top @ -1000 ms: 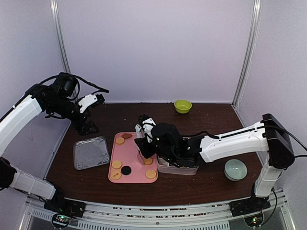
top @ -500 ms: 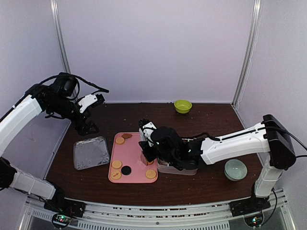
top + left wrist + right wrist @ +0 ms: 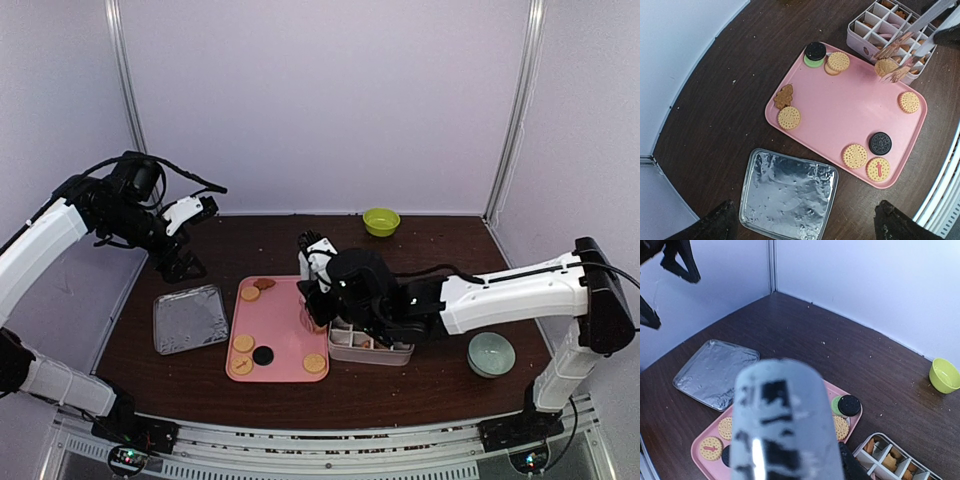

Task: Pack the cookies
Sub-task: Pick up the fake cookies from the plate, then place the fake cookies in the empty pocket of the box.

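Several cookies lie on a pink tray [image 3: 840, 110]: a black one on a green one [image 3: 815, 50], tan rounds [image 3: 789, 117], a brown flower [image 3: 784, 96], another black one [image 3: 880, 143]. My right gripper [image 3: 322, 285] is shut on metal tongs [image 3: 785, 425], whose blurred handle fills the right wrist view. The tong tips pinch a tan cookie [image 3: 886, 67] above the tray's edge, beside a divided box [image 3: 855, 37] with biscuits in it. My left gripper [image 3: 185, 240] is open and empty, high above the table's left side; its fingers [image 3: 720, 222] frame a foil tray.
A square foil tray [image 3: 190, 318] lies left of the pink tray. A green bowl [image 3: 381, 221] stands at the back wall. A pale bowl [image 3: 491, 354] sits at the front right. Walls close in the table on three sides.
My right arm has moved to the right with the tongs, from over the pink tray's middle toward the divided box. The left arm has not moved.
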You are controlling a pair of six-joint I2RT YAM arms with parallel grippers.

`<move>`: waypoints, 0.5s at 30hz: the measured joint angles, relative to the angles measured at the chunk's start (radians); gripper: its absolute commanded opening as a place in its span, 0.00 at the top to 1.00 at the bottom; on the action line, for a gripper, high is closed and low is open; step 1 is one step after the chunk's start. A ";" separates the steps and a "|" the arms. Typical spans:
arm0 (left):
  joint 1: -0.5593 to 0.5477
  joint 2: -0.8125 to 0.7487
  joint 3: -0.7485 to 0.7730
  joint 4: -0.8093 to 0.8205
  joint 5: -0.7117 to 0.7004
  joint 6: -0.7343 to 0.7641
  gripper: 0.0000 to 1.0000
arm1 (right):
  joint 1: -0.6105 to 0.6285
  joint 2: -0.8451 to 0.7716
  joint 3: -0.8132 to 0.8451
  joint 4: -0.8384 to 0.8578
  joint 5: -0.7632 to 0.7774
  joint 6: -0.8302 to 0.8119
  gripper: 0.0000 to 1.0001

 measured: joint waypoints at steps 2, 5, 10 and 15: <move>0.000 0.000 0.000 0.000 0.000 0.000 0.02 | -0.001 -0.050 0.000 -0.009 0.000 0.000 0.99; 0.000 0.000 0.000 0.000 0.001 0.000 0.02 | -0.004 -0.134 0.000 -0.021 0.000 0.002 0.99; 0.000 0.000 0.000 0.000 0.007 0.000 0.02 | -0.014 -0.294 -0.072 -0.046 0.024 0.013 0.99; 0.000 0.000 0.000 0.000 0.023 0.000 0.03 | -0.016 -0.444 -0.216 -0.134 0.055 0.059 0.99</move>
